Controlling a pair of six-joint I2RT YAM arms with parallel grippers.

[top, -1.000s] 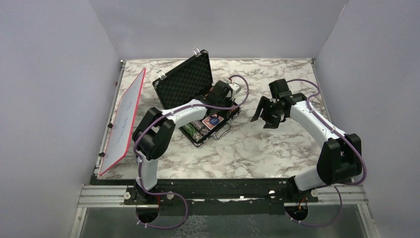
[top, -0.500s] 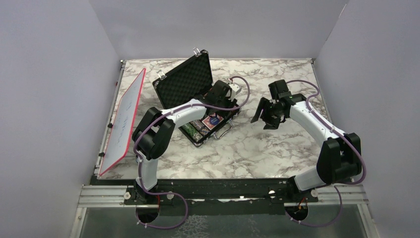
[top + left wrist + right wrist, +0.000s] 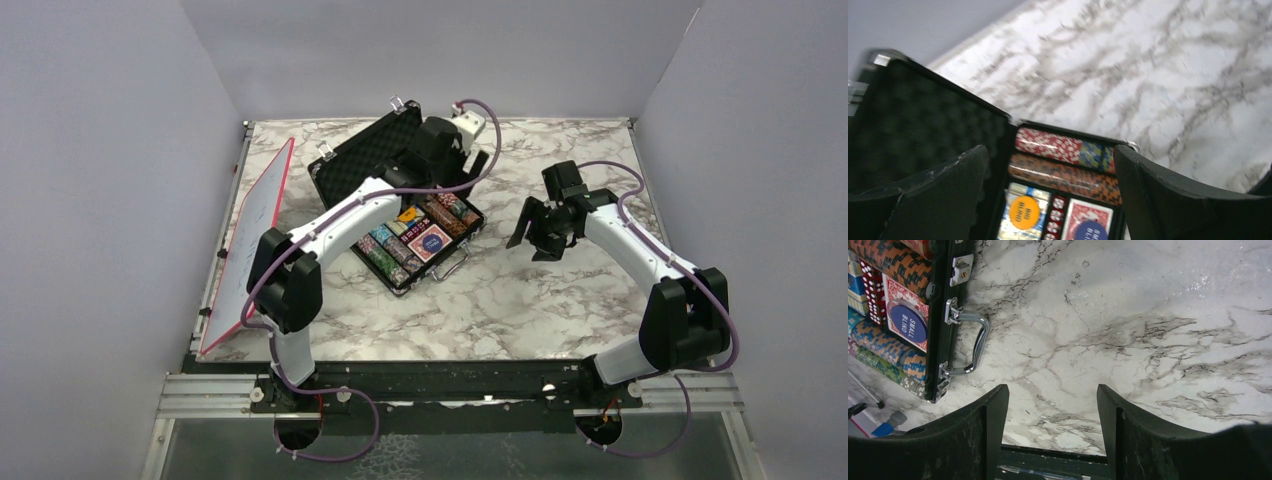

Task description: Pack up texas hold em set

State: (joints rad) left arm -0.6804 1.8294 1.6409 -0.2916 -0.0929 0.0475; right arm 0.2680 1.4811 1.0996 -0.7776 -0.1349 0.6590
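The texas hold em set's black briefcase (image 3: 455, 252) lies open on the marble table, its foam-lined lid (image 3: 368, 160) standing up at the back left. Inside are rows of multicoloured chips (image 3: 1063, 145), red dice (image 3: 1057, 226), a red-backed card (image 3: 1083, 212), an orange disc (image 3: 1024, 212) and a blue disc (image 3: 908, 320). My left gripper (image 3: 432, 150) hangs above the case's far corner, jaws wide open and empty (image 3: 1050, 160). To the right of the case's metal handle (image 3: 977, 342), my right gripper (image 3: 535, 232) hovers open over bare table (image 3: 1052, 390).
A red-edged white board (image 3: 250, 245) leans along the table's left edge. A small blue-tipped tool (image 3: 884, 429) lies near the white board. Grey walls close in the left, back and right sides.
My left gripper has opened and lifted out of the case toward its far corner, uncovering the chips and cards. The right arm has stayed still.
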